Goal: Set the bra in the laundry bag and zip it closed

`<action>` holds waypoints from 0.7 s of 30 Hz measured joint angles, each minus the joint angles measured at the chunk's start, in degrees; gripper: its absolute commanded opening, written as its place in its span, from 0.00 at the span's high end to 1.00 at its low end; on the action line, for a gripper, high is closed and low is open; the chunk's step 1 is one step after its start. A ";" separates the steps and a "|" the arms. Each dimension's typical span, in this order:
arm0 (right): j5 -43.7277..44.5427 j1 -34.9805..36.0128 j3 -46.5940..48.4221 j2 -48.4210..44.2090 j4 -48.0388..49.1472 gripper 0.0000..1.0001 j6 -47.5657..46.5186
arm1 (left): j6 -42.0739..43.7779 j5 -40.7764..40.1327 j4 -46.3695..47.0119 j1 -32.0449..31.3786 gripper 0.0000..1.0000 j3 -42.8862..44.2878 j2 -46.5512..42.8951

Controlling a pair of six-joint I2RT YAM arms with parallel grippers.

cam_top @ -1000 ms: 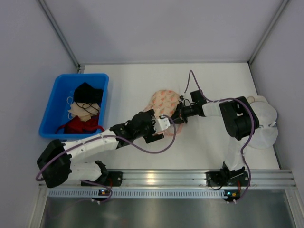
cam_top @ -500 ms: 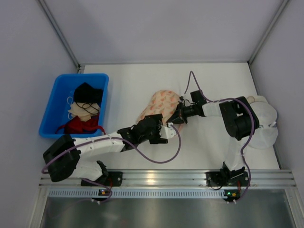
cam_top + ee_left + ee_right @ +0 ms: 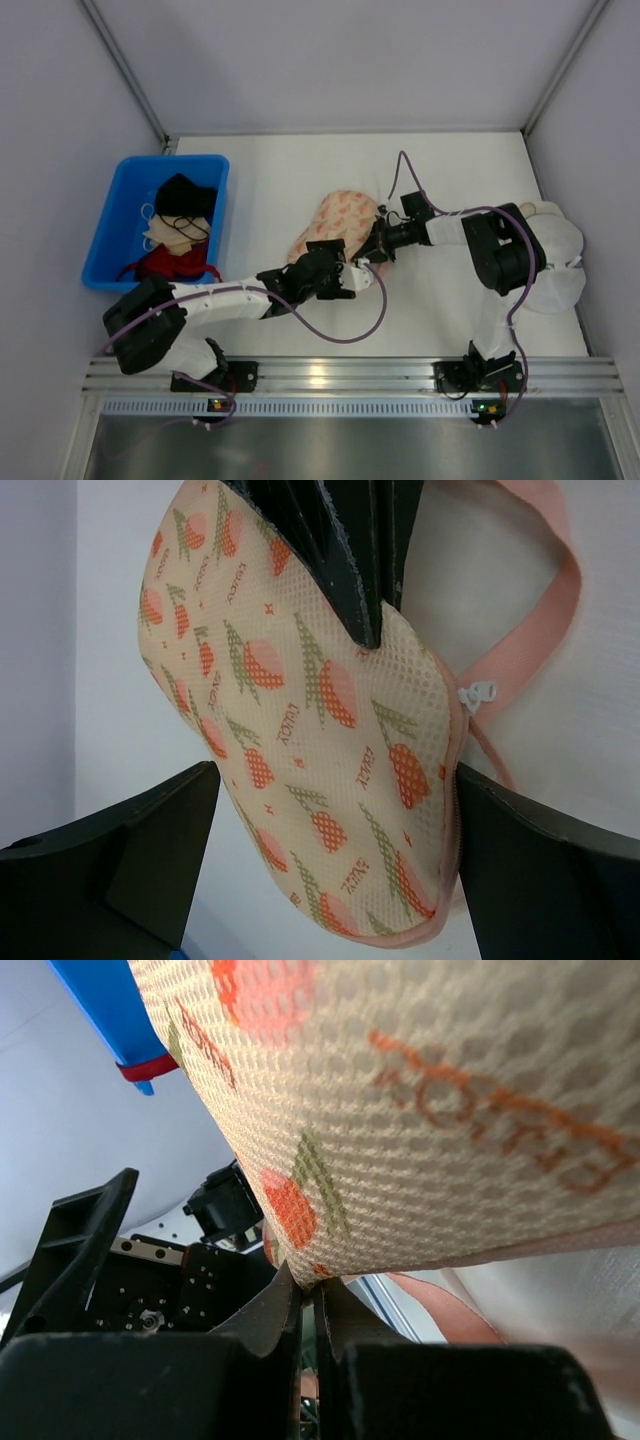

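The laundry bag, peach-pink with a reddish print, lies mid-table. My right gripper is shut on its right edge. In the right wrist view the jaws pinch the mesh fabric of the bag. My left gripper stands open at the bag's near end. The left wrist view shows its fingers either side of the bag's lobe, not touching it. A white zip pull sits on the pink rim. The bra is at the right edge.
A blue bin with black, beige and red garments stands at the left. The bra's white round cups lie at the right edge behind the right arm. Cables loop over the table near both wrists.
My left arm has swung right and forward, bringing its open gripper up to the bag's near end. The right gripper has kept its grip and the bag has stayed in place.
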 measured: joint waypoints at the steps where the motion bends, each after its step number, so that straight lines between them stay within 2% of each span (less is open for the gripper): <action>1: 0.00 0.00 0.02 0.00 -0.13 1.00 -0.11 | 0.48 -0.61 0.68 0.00 0.03 -0.04 0.35; 9: -0.26 0.02 0.02 0.00 -0.11 1.00 -0.28 | 3.98 -3.08 9.14 -0.04 0.02 -2.47 2.82; 21: -0.68 1.09 0.02 0.00 1.09 1.00 0.98 | 11.67 -3.67 26.21 -1.38 0.02 -6.05 11.17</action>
